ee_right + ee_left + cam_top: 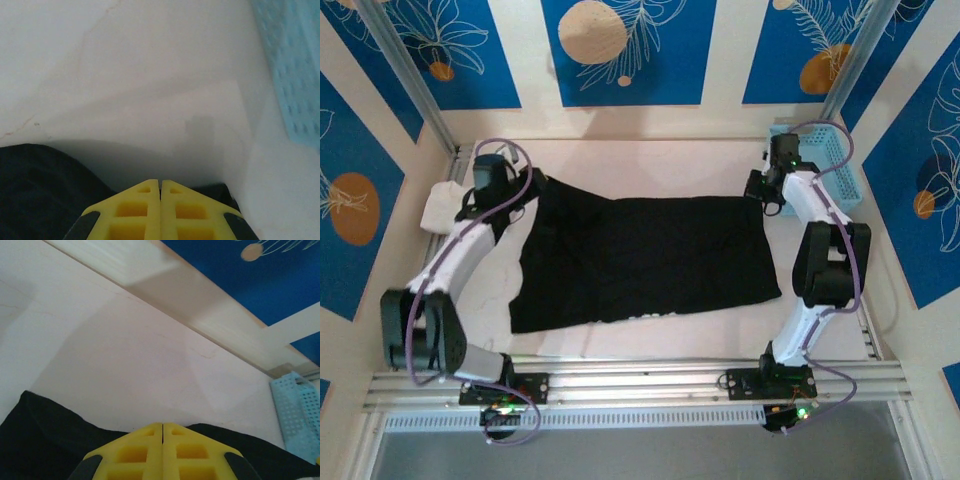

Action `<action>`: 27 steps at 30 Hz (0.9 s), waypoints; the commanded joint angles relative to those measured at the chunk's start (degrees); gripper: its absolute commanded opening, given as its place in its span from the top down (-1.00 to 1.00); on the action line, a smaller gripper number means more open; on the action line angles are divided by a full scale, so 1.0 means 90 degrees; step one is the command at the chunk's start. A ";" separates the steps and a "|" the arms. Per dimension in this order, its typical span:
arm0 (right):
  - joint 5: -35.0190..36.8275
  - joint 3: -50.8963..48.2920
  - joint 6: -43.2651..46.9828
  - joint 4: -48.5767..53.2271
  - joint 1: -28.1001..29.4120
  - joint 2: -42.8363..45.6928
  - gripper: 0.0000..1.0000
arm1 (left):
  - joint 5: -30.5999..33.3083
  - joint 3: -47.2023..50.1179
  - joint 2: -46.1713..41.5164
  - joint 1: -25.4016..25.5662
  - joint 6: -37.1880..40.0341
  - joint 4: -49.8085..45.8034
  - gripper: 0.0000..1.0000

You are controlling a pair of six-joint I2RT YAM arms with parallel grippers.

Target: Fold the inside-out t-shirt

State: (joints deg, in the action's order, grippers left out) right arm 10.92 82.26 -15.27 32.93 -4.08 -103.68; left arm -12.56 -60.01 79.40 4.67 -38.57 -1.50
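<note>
The inside-out t-shirt [640, 260] is black and lies spread across the middle of the white table [650, 165], wider than deep, with its far corners lifted off the table. Its far edge runs nearly straight between the two grippers. The near hem slants, lower on the left, with small whitish marks along it near the middle. The left part is bunched, with folds and a sleeve-like flap toward the far-left corner. The right side is smoother and ends in a rounded near-right corner.

The left gripper [515, 195] is at the shirt's far-left corner. In the left wrist view its yellow fingers [135, 452] are pressed together with no gap, and black cloth [40, 435] runs under and to both sides of them. The right gripper [765, 195] is at the far-right corner. In the right wrist view its fingers [132, 215] are likewise closed tight, with dark cloth [40, 190] to the left and just under the tips. Both pinch the cloth.

A light-blue basket [845, 150] sits at the far right, just beyond the right gripper. A white cloth [445, 205] lies bunched at the far-left edge, beside the left arm.
</note>
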 commanded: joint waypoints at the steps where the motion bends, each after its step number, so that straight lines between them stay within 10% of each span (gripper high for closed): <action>1: -0.0182 -0.0521 -0.0322 -0.0027 -0.0089 0.0546 1.00 | 0.0117 0.0329 -0.0791 0.0018 -0.0120 -0.0781 1.00; 14: -0.0259 -0.2373 -0.0826 -0.0023 -0.0261 0.2041 1.00 | 0.0490 0.1696 -0.3785 -0.0020 0.0515 -0.3292 1.00; 27: -0.0110 -0.3042 -0.0931 0.0092 -0.0582 0.2731 1.00 | 0.0665 0.1979 -0.4783 -0.0021 0.0721 -0.4391 1.00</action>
State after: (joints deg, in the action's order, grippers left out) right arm 9.65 55.96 -22.55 32.99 -8.88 -80.93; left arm -8.23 -42.22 37.26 4.67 -33.91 -37.82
